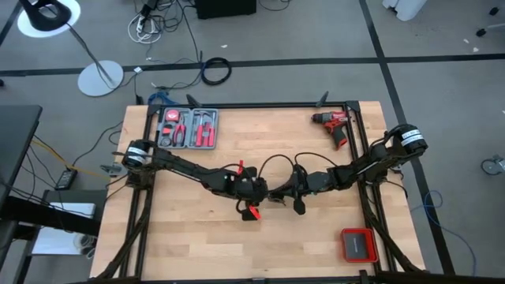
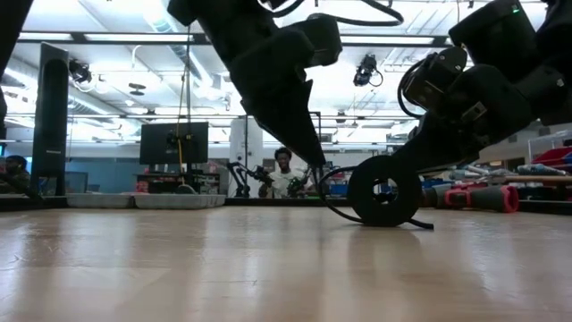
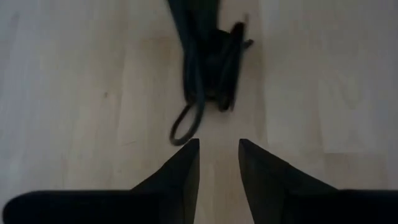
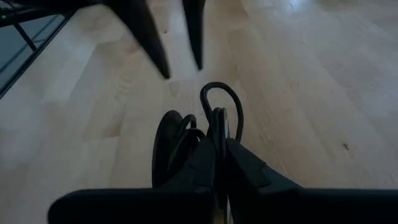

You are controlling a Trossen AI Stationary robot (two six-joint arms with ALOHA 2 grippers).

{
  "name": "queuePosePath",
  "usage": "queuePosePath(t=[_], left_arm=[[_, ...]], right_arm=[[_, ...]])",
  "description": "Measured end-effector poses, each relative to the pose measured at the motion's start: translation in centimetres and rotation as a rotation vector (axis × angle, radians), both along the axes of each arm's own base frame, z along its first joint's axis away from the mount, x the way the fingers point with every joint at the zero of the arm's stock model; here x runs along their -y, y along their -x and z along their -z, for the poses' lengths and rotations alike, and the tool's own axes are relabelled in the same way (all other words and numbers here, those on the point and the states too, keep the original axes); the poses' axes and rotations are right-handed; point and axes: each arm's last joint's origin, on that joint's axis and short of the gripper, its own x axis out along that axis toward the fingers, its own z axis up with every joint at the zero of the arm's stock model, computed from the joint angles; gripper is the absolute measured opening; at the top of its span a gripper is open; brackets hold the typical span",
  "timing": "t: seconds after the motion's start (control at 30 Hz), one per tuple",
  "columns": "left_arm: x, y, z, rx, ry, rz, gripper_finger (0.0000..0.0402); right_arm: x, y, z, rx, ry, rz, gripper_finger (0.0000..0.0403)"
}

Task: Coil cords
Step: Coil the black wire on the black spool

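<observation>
Both tools meet at the middle of the bench [image 1: 197,244]: the left tool [image 1: 271,192] has its fingers [image 3: 180,177] spread with bare wood between them, just short of the cords [image 3: 211,68], and the right tool [image 4: 219,158] is pinched on the coiled cords, its fingers [image 4: 245,165] pressed close on the strands. From above, the cords are hard to make out between the two tool tips, whereas the right wrist view shows them as a small upright bundle of loops with one loop sticking out towards the left tool's points. At bench height the bundle reads as a dark ring standing on edge on the wood, with a strand trailing along the surface. Each arm reaches in from its own side of the bench, sloping down and angled inward. The overhead view shows the red drill [image 1: 337,126] at the far right corner, the tool tray [image 1: 188,128] at the far left, and a red case [image 1: 357,244] near the right front. A person [image 2: 284,174] sits in the room behind.
</observation>
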Motion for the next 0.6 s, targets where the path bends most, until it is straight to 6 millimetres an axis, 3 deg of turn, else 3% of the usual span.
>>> queuePosePath(t=[0.6], left_arm=[[-1.5, 0.1, -0.3, -0.013, -0.041, -0.029, 0.0115]], right_arm=[[-0.2, 0.0, -0.2, 0.038, 0.025, 0.051, 0.0014]])
